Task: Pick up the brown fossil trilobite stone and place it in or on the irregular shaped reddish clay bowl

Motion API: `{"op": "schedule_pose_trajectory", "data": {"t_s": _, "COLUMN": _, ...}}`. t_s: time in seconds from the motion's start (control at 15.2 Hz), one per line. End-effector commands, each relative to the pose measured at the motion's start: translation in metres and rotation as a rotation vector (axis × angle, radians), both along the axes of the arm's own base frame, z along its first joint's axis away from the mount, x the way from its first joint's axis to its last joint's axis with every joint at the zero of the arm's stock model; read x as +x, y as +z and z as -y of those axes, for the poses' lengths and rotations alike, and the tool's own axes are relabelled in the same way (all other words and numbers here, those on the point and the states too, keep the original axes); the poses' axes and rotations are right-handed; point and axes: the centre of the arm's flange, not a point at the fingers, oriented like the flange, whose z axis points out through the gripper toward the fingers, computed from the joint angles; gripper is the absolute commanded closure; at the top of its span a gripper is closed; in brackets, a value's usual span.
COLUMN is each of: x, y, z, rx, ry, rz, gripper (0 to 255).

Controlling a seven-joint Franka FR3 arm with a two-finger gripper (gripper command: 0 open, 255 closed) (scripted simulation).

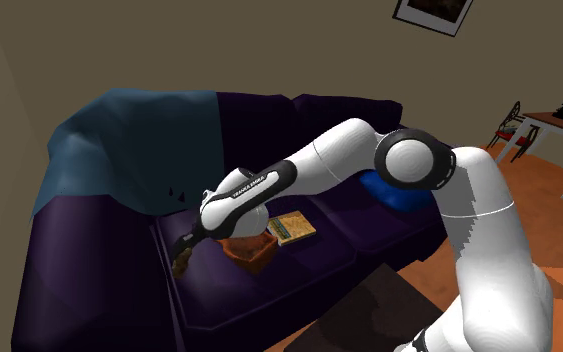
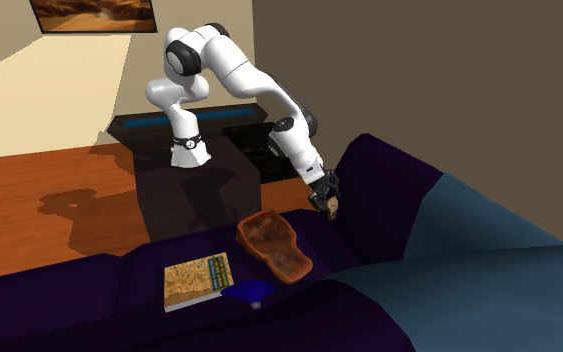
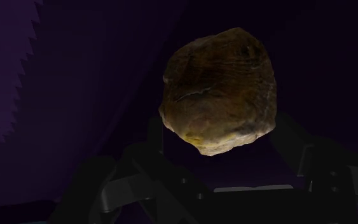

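The black hand is clamped on the brown fossil stone, one finger on each side of it. Hand and stone hang over the dark purple sofa, near the irregular reddish clay bowl. They are off to the bowl's right in the second exterior view, not above it. A yellowish book lies on the seat on the bowl's opposite side.

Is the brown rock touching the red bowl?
Apart. The second exterior view shows the rock held in the gripper, with a strip of dark couch between it and the bowl.
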Motion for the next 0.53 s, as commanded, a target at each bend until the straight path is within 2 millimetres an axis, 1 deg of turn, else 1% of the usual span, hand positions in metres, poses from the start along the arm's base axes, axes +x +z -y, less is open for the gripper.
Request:
{"op": "schedule_pose_trajectory", "data": {"t_s": 0.0, "x": 0.001, "y": 0.012, "z": 0.000, "rx": 0.000, "ry": 0.000, "rz": 0.000, "gripper": 255}}
{"op": "schedule_pose_trajectory", "data": {"t_s": 0.46, "x": 0.001, "y": 0.049, "z": 0.000, "rx": 0.000, "ry": 0.000, "rz": 0.000, "gripper": 255}}
